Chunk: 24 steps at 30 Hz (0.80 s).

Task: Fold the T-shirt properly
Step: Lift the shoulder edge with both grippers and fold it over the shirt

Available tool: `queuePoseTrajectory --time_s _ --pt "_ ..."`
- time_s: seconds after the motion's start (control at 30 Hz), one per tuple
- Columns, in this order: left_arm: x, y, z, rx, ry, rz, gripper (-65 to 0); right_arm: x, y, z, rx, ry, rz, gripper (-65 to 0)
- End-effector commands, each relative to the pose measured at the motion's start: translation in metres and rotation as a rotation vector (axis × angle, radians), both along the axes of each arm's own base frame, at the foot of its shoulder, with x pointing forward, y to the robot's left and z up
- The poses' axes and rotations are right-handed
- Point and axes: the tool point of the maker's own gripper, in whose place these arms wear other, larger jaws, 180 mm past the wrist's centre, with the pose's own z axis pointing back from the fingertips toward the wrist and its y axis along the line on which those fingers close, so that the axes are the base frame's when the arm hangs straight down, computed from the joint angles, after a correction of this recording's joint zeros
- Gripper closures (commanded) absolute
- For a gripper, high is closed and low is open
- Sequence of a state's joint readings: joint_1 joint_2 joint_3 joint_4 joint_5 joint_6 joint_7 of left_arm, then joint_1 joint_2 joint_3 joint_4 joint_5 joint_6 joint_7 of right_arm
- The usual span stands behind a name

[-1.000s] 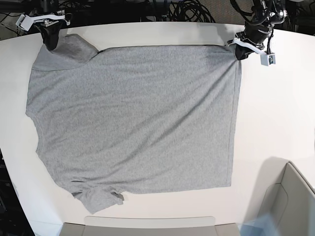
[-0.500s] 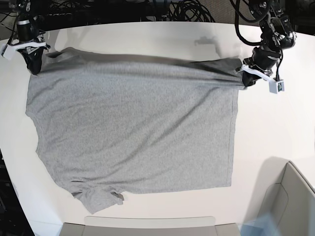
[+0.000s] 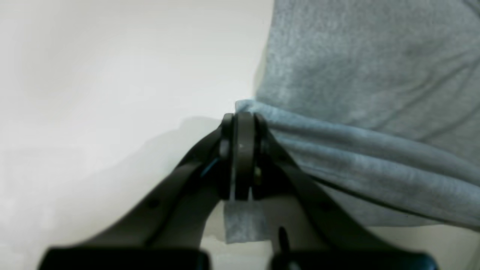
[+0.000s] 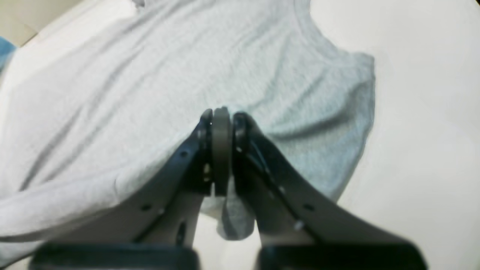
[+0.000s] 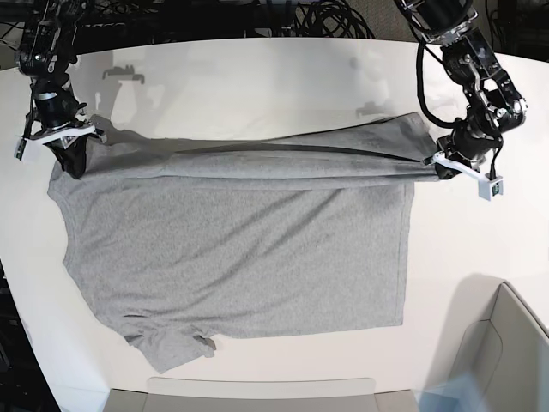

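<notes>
Lying across the middle of the white table (image 5: 257,69), the T-shirt (image 5: 232,249) is showing its plain heather-grey side, with its far edge raised off the surface and doubling over the body as a long rolled band running from one arm to the other. The lower part is resting flat; a sleeve is bunching into small wrinkles at the near left corner in the base view.

The right gripper (image 4: 221,123) is clenching the shoulder end of the lifted edge, with a tab of cloth hanging below its closed tips. The left gripper (image 3: 242,123) is pinching the hem corner likewise, with cloth stretching away to its right in taut folds.

Around the shirt: black cables (image 5: 326,17) are crowding the far rim of the table, a pale grey bin (image 5: 506,343) is sitting at the near right corner, and a flat grey panel (image 5: 257,395) is running along the near edge. Nothing is lying on the cloth.
</notes>
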<state>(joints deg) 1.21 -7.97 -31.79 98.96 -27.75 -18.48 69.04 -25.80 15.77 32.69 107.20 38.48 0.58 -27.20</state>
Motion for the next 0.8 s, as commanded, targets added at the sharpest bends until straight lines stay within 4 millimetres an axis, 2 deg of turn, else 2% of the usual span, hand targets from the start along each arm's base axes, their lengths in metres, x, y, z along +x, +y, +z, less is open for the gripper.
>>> queuePoseTrajectory --time_s 0.0,0.17,0.23,0.43,0.6,0.67,0.77 --pt "0.017 -0.001 0.015 0.024 -0.055 -0.018 0.0 0.01 -0.006 0.017 -0.036 -0.053 -0.007 0.0" --pt "0.046 -0.017 0.02 -0.003 -0.08 -0.054 0.0 0.045 -0.004 0.028 -0.073 -0.056 0.038 0.0" --pt "0.056 -0.018 0.022 -0.025 -0.088 -0.035 0.0 0.057 -0.005 0.031 -0.083 -0.048 0.061 0.0" --pt "0.088 -0.018 0.028 -0.098 -0.113 0.023 0.0 0.094 -0.031 0.026 -0.229 -0.002 0.071 0.0" --pt "0.117 -0.043 0.007 -0.108 -0.083 -0.054 0.0 0.12 -0.048 0.019 -0.311 0.05 0.066 0.0" --pt "0.122 -0.042 -0.002 -0.116 -0.08 -0.002 0.0 0.13 -0.049 0.016 -0.321 0.061 0.07 0.0" --pt "0.127 -0.041 -0.002 -0.106 -0.1 0.034 0.0 0.141 -0.052 0.015 -0.352 0.075 0.08 0.0"
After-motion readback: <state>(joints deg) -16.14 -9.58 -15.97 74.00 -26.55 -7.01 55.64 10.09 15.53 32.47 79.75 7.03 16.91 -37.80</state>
